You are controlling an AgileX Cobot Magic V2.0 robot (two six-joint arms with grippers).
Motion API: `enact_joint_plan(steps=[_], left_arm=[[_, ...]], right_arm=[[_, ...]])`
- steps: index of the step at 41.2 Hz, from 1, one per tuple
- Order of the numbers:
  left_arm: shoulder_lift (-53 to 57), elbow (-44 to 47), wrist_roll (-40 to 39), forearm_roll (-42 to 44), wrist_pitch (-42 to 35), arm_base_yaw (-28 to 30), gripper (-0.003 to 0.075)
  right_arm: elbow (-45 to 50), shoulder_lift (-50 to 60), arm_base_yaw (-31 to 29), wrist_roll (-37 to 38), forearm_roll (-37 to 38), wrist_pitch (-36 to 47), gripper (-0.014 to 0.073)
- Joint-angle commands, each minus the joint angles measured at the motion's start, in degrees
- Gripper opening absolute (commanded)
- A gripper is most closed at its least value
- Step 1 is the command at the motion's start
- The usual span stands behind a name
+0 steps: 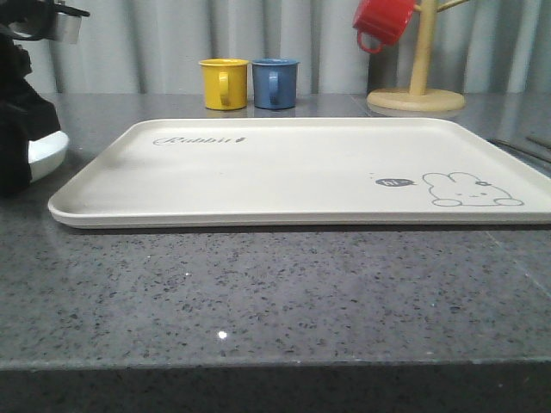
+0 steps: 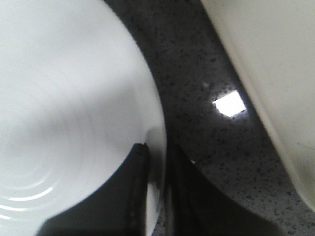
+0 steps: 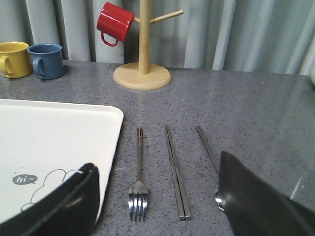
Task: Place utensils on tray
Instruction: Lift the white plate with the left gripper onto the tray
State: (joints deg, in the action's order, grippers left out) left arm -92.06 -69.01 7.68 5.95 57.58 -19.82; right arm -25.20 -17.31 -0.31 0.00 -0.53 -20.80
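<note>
Tray [image 1: 284, 172] bare; fork [image 3: 139, 189], chopsticks [image 3: 176, 177], spoon [image 3: 209, 152] unplaced beside its right edge (right gripper [image 3: 157, 206] wide open, empty); left gripper [image 2: 156, 191] pinching plate [image 2: 64, 113] rim.

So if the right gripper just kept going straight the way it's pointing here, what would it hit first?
Probably the chopsticks, or the fork beside them: both lie on the counter between the open fingers of the right gripper. Depth is hard to judge, so it could also meet bare counter first.

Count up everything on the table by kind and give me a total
Mugs: 3, yellow, blue, red
Fork: 1
Chopsticks: 1 pair
Spoon: 1
Plate: 1
Tray: 1
Mug tree: 1
Total: 9
</note>
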Motion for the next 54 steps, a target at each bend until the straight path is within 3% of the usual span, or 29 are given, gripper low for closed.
enact_joint_plan(steps=[1, 9, 19, 34, 54], left_arm=[[3.1, -2.1, -0.4, -0.5, -0.8, 0.0, -0.0019], [7.3, -7.1, -0.4, 1.3, -1.1, -2.0, -0.0019], [7.9, -16.2, -0.4, 5.3, 0.7, -12.7, -0.0019], [0.8, -20.8, -0.4, 5.1, -0.2, -26.6, -0.0019], [-8.9, -20.8, -0.4, 3.0, -0.6, -27.4, -0.0011]], right_arm=[[-2.0, -1.0, -0.4, 0.0, 0.5, 4.8, 0.0536], [-2.0, -1.0, -0.4, 0.0, 0.5, 4.8, 0.0536], [-2.0, -1.0, -0.4, 0.0, 0.5, 4.8, 0.0536], [-2.0, -1.0, -0.4, 0.0, 0.5, 4.8, 0.0536], [-2.0, -1.0, -0.4, 0.0, 0.5, 4.8, 0.0536]])
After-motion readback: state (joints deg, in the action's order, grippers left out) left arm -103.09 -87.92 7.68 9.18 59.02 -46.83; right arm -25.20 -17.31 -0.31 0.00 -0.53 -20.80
